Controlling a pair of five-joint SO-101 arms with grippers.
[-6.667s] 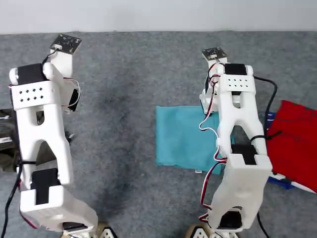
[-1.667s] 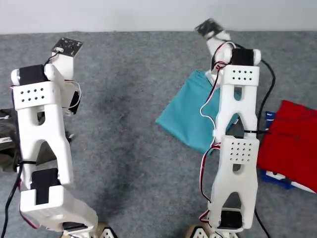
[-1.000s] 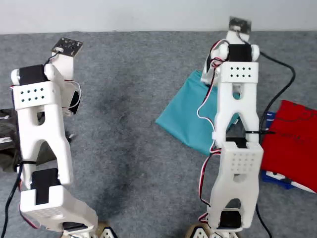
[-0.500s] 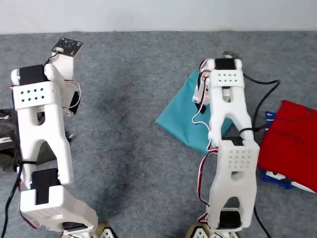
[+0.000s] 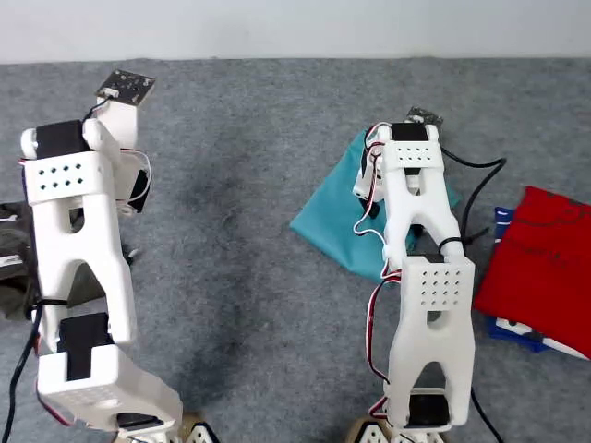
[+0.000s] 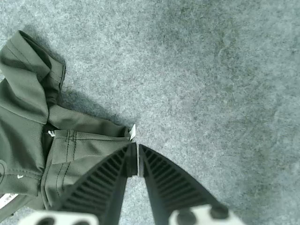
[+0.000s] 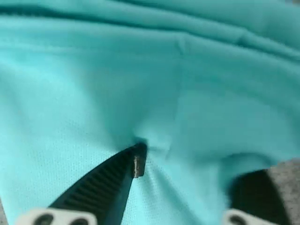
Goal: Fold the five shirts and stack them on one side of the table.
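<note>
A: Left side first, anything move?
B: No. Left arm (image 5: 74,249) sat where it was in every earlier frame. Left gripper (image 6: 137,161) had its jaws pressed together, empty, just beside the crumpled green shirt (image 6: 37,154) at the table (image 5: 240,138) edge.
A: Middle?
B: The teal shirt (image 5: 332,217) lay square 6.7 s ago; by now it was turned to a diamond, and had not moved over the last 1.7 s.
A: Right arm?
B: The right arm (image 5: 420,240) was stretched past the shirt 1.0 s ago, then pulled back and came down on it. Right gripper (image 7: 187,180) had its jaws spread, one fingertip (image 7: 137,165) dimpling the teal cloth. Nothing pinched yet.
A: Meaning?
B: Probably lining up a grab to move teal to the stack. Folded already, I'd guess.
A: Far right?
B: The red shirt (image 5: 540,268) lay folded on something blue (image 5: 517,334), unchanged. The green one was still unfolded, so the task was not done.
</note>
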